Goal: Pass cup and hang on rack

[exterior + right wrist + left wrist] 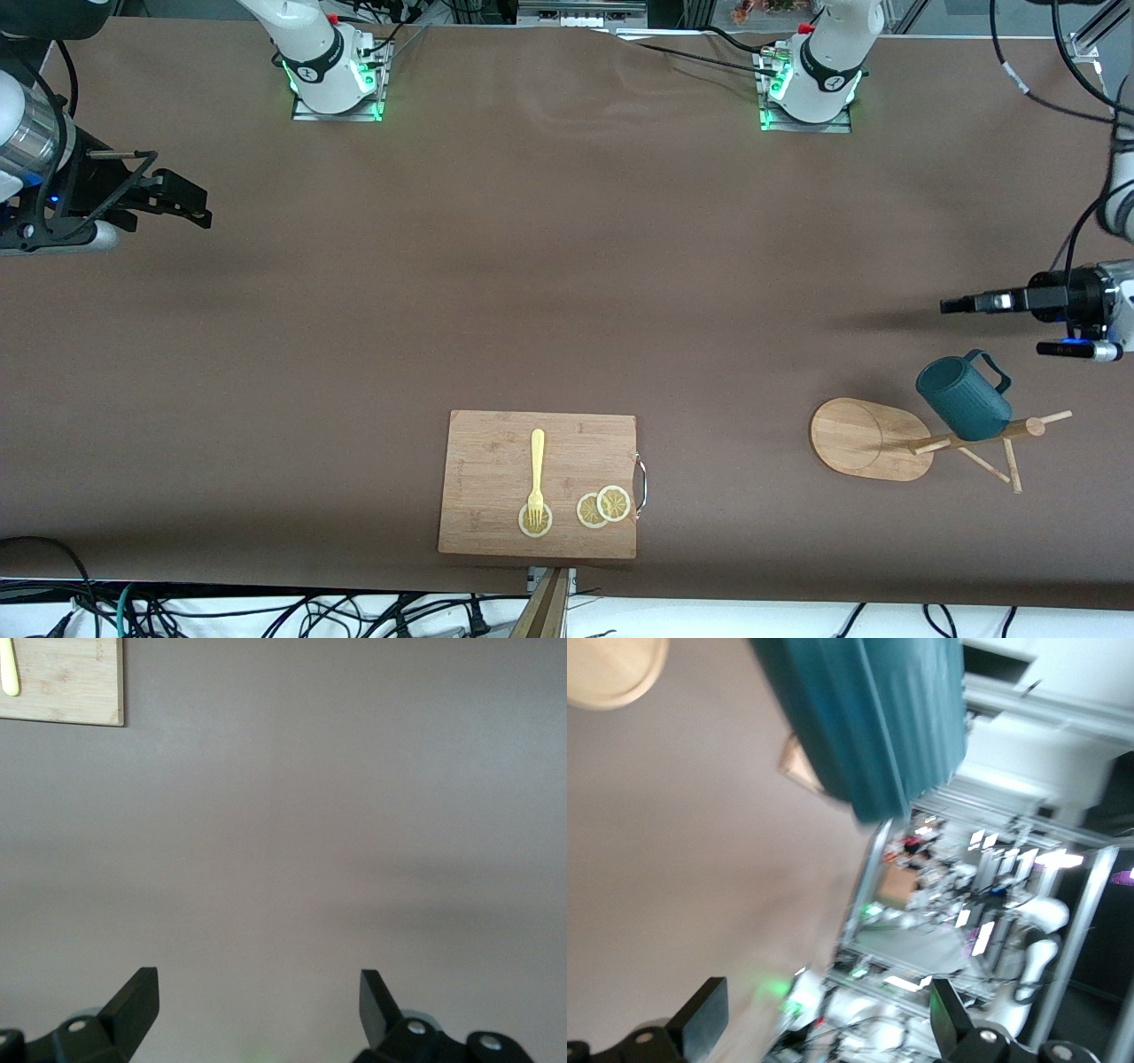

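The dark teal ribbed cup (961,399) sits on the light wooden rack (864,439), near the left arm's end of the table. My left gripper (952,306) is open and empty, in the air beside the cup and clear of it. In the left wrist view the cup (868,718) fills the upper part, the rack's oval base (611,669) shows at a corner, and the left gripper (824,1019) holds nothing. My right gripper (199,206) waits open and empty over the right arm's end of the table; the right wrist view shows it (257,1005) over bare table.
A rectangular wooden cutting board (539,483) lies near the table's front edge at the middle, with a yellow fork (536,474) and lemon slices (602,507) on it. A corner of the board (62,682) shows in the right wrist view. Brown table (567,292) spreads between the arms.
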